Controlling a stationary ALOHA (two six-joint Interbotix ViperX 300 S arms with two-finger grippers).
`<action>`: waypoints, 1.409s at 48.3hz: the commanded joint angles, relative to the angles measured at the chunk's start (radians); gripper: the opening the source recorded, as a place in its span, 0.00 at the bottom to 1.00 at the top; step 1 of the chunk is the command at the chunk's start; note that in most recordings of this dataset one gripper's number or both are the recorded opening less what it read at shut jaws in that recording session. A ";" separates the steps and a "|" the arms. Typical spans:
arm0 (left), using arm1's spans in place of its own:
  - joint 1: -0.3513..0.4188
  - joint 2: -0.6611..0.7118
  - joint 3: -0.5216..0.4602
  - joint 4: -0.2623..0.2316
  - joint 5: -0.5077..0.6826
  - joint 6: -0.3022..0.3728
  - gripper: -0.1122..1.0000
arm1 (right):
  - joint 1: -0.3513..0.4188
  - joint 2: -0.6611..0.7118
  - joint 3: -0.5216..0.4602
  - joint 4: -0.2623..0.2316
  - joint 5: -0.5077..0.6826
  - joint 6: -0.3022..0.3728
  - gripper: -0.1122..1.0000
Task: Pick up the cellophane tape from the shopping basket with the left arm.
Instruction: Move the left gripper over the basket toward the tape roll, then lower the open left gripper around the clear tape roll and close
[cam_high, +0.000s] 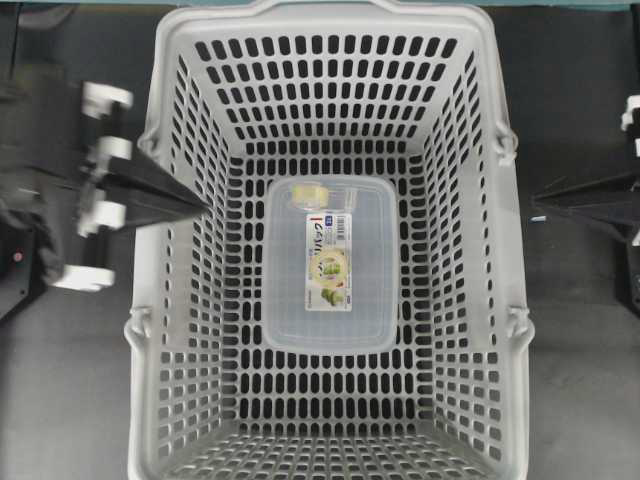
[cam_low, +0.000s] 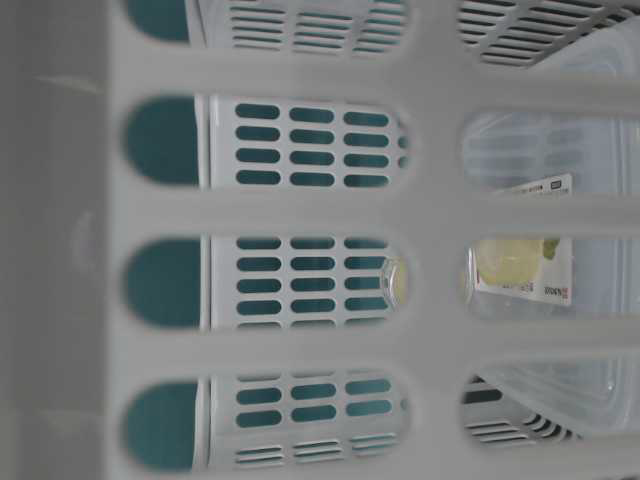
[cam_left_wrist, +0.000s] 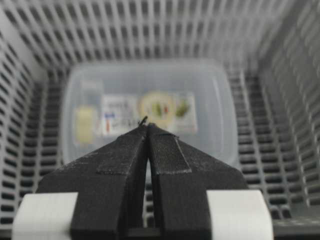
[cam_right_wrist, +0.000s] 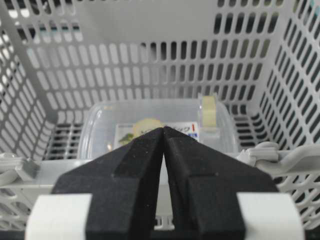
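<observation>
The light-grey shopping basket (cam_high: 512, 250) fills the overhead view. On its floor lies a clear rectangular container (cam_high: 372, 300) with a printed label. The cellophane tape (cam_high: 312, 194), a small, pale yellow roll, rests on the container's printed label. My left gripper (cam_high: 204, 210) is shut and empty; its tip pokes just past the basket's left wall, above and to the left of the tape. In the left wrist view the tape (cam_left_wrist: 84, 124) shows just beyond the shut gripper's tip. My right gripper (cam_high: 536, 205) is shut and empty outside the basket's right wall. The right wrist view shows the tape (cam_right_wrist: 209, 111) beyond that gripper (cam_right_wrist: 163, 129).
The basket's slotted walls (cam_left_wrist: 150, 30) rise steeply around the container on all sides. A hinged grey handle (cam_right_wrist: 260, 152) lies along the right rim, just before my right gripper. The table-level view looks through the basket wall (cam_low: 300, 210) at the container (cam_low: 590, 180).
</observation>
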 joint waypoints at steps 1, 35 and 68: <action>-0.008 0.089 -0.121 0.005 0.109 0.003 0.10 | -0.002 0.003 -0.031 0.003 0.003 0.002 0.11; -0.028 0.543 -0.485 0.005 0.393 -0.003 0.66 | 0.018 -0.012 -0.011 0.003 -0.166 0.018 0.82; -0.020 0.759 -0.520 0.005 0.377 0.005 0.91 | 0.051 -0.012 0.006 0.002 -0.175 0.048 0.82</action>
